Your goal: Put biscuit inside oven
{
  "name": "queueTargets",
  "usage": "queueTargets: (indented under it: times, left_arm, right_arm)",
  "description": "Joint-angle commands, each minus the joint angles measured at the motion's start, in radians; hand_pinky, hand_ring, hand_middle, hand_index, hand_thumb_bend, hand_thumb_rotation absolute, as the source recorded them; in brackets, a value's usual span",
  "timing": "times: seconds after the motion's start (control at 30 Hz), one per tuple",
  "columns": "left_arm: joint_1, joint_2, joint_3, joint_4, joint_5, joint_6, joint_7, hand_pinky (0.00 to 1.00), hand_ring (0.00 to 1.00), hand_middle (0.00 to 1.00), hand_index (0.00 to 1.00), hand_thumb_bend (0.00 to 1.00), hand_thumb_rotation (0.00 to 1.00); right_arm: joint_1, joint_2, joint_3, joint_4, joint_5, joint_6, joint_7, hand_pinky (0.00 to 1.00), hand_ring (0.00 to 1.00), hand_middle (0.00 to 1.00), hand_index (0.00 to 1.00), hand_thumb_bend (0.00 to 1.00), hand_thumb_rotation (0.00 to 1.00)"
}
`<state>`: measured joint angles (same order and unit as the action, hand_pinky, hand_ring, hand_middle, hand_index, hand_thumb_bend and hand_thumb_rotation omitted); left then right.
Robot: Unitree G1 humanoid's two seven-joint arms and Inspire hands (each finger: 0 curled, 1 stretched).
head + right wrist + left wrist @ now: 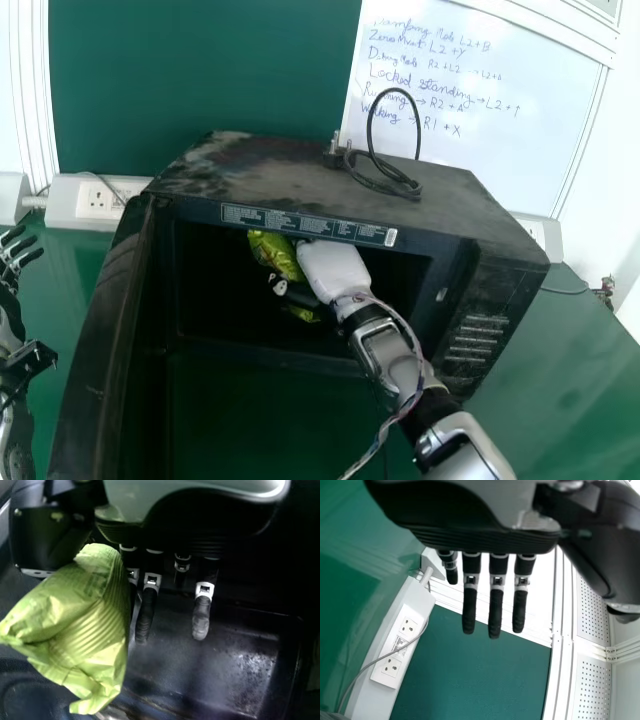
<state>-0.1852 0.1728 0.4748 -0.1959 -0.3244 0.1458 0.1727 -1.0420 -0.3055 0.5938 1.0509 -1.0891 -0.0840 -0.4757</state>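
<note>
One biscuit packet (90, 630) inside oven (290, 175), below top front edge, pinched between thumb and fingers of right robot hand (335, 270). Probably light, slippery outside, brittle within; gentle hold round middle suits. Wrapper shiny, crinkled, yellow-green, ribbed. Left robot hand (496, 612) open, idle beside oven door (95, 350).

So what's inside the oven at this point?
Inside the oven, the right hand holds the green biscuit packet. In the head view the hand covers part of the packet, and the oven's back is too dark to make out.
</note>
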Motion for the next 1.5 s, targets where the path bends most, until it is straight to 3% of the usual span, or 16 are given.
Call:
queueTargets:
  times: [0.0, 0.23, 0.3, 0.33, 0.37, 0.4, 0.53, 0.63, 1.17, 1.47]
  left_arm:
    - [0.002, 0.0, -0.006, -0.008, 0.008, 0.001, 0.0, 0.57, 0.58, 0.6, 0.64, 0.89, 0.87]
    - [0.001, 0.001, -0.004, -0.005, 0.005, 0.001, -0.003, 0.57, 0.59, 0.61, 0.65, 0.89, 0.87]
    - [0.001, 0.001, -0.005, -0.006, 0.004, 0.001, -0.004, 0.57, 0.59, 0.61, 0.65, 0.9, 0.86]
    - [0.001, 0.001, -0.005, -0.006, 0.005, 0.001, -0.003, 0.57, 0.59, 0.61, 0.65, 0.9, 0.86]
    - [0.0, 0.001, -0.005, -0.006, 0.005, 0.002, -0.003, 0.57, 0.59, 0.61, 0.64, 0.89, 0.86]
    - [-0.001, 0.001, -0.005, -0.005, 0.006, 0.001, -0.002, 0.57, 0.59, 0.61, 0.64, 0.89, 0.86]
    - [-0.002, 0.001, -0.006, -0.003, 0.007, 0.0, -0.002, 0.57, 0.59, 0.61, 0.64, 0.89, 0.87]
    - [-0.001, 0.0, -0.006, -0.007, 0.008, 0.004, 0.001, 0.57, 0.59, 0.61, 0.64, 0.88, 0.87]
    - [-0.002, 0.004, -0.005, 0.005, 0.008, -0.011, -0.011, 0.57, 0.59, 0.61, 0.64, 0.89, 0.87]
    - [-0.003, 0.004, -0.006, 0.002, 0.008, -0.005, -0.009, 0.57, 0.59, 0.61, 0.65, 0.89, 0.87]
  right_arm:
    - [-0.038, 0.007, 0.009, 0.012, 0.019, 0.014, -0.002, 0.27, 0.39, 0.43, 0.53, 0.52, 0.0]
    - [-0.044, 0.009, 0.025, 0.006, 0.033, 0.054, 0.039, 0.3, 0.39, 0.44, 0.53, 0.52, 0.0]
    - [-0.035, 0.014, 0.019, -0.015, 0.044, 0.091, 0.07, 0.37, 0.41, 0.46, 0.54, 0.52, 0.0]
    - [-0.03, 0.016, 0.019, -0.032, 0.047, 0.115, 0.095, 0.47, 0.5, 0.54, 0.52, 0.52, 0.07]
    - [-0.024, 0.016, 0.026, -0.052, 0.041, 0.142, 0.12, 0.59, 0.62, 0.64, 0.63, 0.72, 0.24]
    - [-0.019, 0.015, 0.033, -0.072, 0.034, 0.166, 0.144, 0.66, 0.7, 0.72, 0.71, 0.8, 0.4]
    - [0.004, 0.013, 0.037, -0.146, 0.044, 0.225, 0.246, 0.81, 0.86, 0.89, 0.91, 0.95, 0.79]
    - [0.014, 0.011, 0.028, -0.195, 0.072, 0.244, 0.346, 0.86, 0.92, 0.95, 0.97, 1.0, 0.97]
    - [0.075, -0.023, 0.001, -0.383, 0.131, 0.295, 0.516, 0.93, 0.98, 1.0, 1.0, 1.0, 1.0]
    - [0.196, -0.064, -0.042, -0.64, 0.138, 0.353, 0.633, 0.93, 0.98, 1.0, 1.0, 1.0, 1.0]
